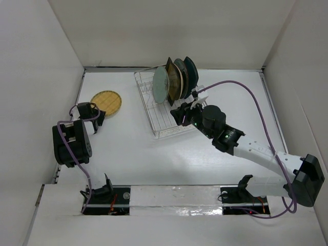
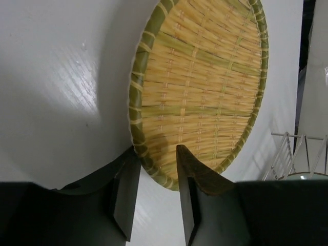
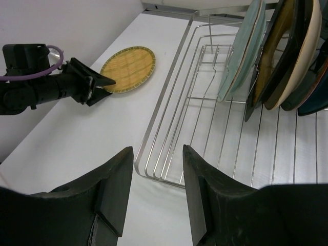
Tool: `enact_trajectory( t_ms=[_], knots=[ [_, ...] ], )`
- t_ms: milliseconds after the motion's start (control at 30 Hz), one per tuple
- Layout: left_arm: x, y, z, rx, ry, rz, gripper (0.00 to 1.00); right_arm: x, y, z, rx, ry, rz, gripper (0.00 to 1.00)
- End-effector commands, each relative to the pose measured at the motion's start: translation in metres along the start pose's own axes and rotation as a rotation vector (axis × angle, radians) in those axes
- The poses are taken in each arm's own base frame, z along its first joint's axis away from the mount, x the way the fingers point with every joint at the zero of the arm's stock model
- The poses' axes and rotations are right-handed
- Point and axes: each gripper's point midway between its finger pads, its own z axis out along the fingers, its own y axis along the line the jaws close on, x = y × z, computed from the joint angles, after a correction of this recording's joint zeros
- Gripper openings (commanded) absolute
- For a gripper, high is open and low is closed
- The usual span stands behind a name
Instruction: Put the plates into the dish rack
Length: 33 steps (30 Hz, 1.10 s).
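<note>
Top external view: left gripper straddles the rim of the yellow checked plate near the table's left edge; clamping cannot be determined. Other plates stand upright at the dish rack's far end. Right gripper, jaws apart and empty, hovers at its near right corner.

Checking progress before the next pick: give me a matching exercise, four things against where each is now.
1 yellow checked plate
2 pale green plate
3 left tool
4 right tool

A open over the dish rack's near end
B flat on the table
C jaws astride the yellow plate's rim
D upright in the rack

Pairs: 1-B, 2-D, 3-C, 4-A
</note>
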Motion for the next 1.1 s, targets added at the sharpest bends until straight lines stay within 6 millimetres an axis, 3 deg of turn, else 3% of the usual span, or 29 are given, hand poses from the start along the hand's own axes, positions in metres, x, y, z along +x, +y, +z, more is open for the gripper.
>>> enact_trajectory(
  t_ms=[0, 100, 133, 333, 400, 467, 500, 533, 567, 633, 667, 733, 767, 800, 833, 867, 933, 967, 1000, 1033, 1067],
  knots=[
    [-0.01, -0.026, 0.004, 0.11, -0.031, -0.07, 0.3, -0.01, 0.007, 0.004, -0.019, -0.039, 0.01, 0.49],
    [-0.012, -0.023, 0.003, 0.11, -0.052, -0.121, 0.12, -0.011, 0.008, 0.004, -0.022, -0.041, 0.01, 0.49],
    [-0.013, -0.023, 0.002, 0.118, -0.059, -0.123, 0.0, -0.011, 0.008, 0.004, -0.022, -0.04, 0.01, 0.49],
    [-0.028, -0.034, -0.028, 0.215, -0.152, -0.099, 0.0, -0.021, 0.015, 0.002, -0.052, -0.047, 0.011, 0.53],
    [-0.037, -0.051, -0.048, 0.274, -0.187, -0.097, 0.0, -0.024, 0.024, 0.001, -0.09, -0.049, 0.022, 0.56],
    [-0.038, -0.06, -0.069, 0.326, -0.199, -0.088, 0.0, -0.029, 0.033, 0.001, -0.131, -0.046, 0.027, 0.69],
    [-0.041, -0.068, -0.078, 0.357, -0.207, -0.079, 0.0, -0.031, 0.036, 0.003, -0.14, -0.046, 0.029, 0.69],
    [-0.04, -0.07, -0.086, 0.368, -0.206, -0.067, 0.0, -0.025, 0.036, 0.007, -0.142, -0.022, 0.025, 0.75],
    [-0.045, -0.083, -0.105, 0.421, -0.225, -0.055, 0.0, -0.03, 0.04, 0.009, -0.153, -0.024, 0.025, 0.78],
    [-0.039, -0.089, -0.122, 0.463, -0.201, -0.028, 0.0, -0.03, 0.043, 0.015, -0.17, -0.02, 0.033, 0.87],
    [-0.042, -0.102, -0.144, 0.524, -0.219, -0.012, 0.0, -0.023, 0.044, 0.021, -0.173, 0.002, 0.033, 0.89],
    [-0.035, -0.105, -0.162, 0.553, -0.2, 0.026, 0.0, -0.028, 0.05, 0.029, -0.203, 0.008, 0.034, 0.96],
    [-0.038, -0.116, -0.186, 0.617, -0.226, 0.051, 0.0, -0.019, 0.045, 0.039, -0.188, 0.031, 0.035, 0.97],
    [-0.031, -0.115, -0.194, 0.63, -0.202, 0.072, 0.0, -0.026, 0.059, 0.041, -0.248, 0.036, 0.038, 0.97],
    [-0.025, -0.113, -0.2, 0.643, -0.185, 0.083, 0.0, -0.027, 0.058, 0.046, -0.253, 0.041, 0.042, 1.0],
    [-0.022, -0.12, -0.219, 0.699, -0.191, 0.105, 0.0, -0.03, 0.056, 0.051, -0.256, 0.041, 0.044, 1.0],
    [-0.004, -0.115, -0.231, 0.738, -0.129, 0.136, 0.0, -0.042, 0.062, 0.063, -0.28, 0.04, 0.048, 1.0],
    [0.0, -0.119, -0.248, 0.793, -0.125, 0.154, 0.0, -0.05, 0.061, 0.068, -0.283, 0.03, 0.048, 1.0],
    [0.011, -0.117, -0.254, 0.816, -0.084, 0.179, 0.0, -0.043, 0.064, 0.076, -0.302, 0.056, 0.05, 1.0],
    [0.015, -0.116, -0.259, 0.829, -0.073, 0.192, 0.0, -0.06, 0.068, 0.079, -0.314, 0.043, 0.05, 1.0],
    [0.019, -0.118, -0.27, 0.865, -0.07, 0.215, 0.0, -0.063, 0.072, 0.082, -0.329, 0.047, 0.045, 1.0]
  ],
)
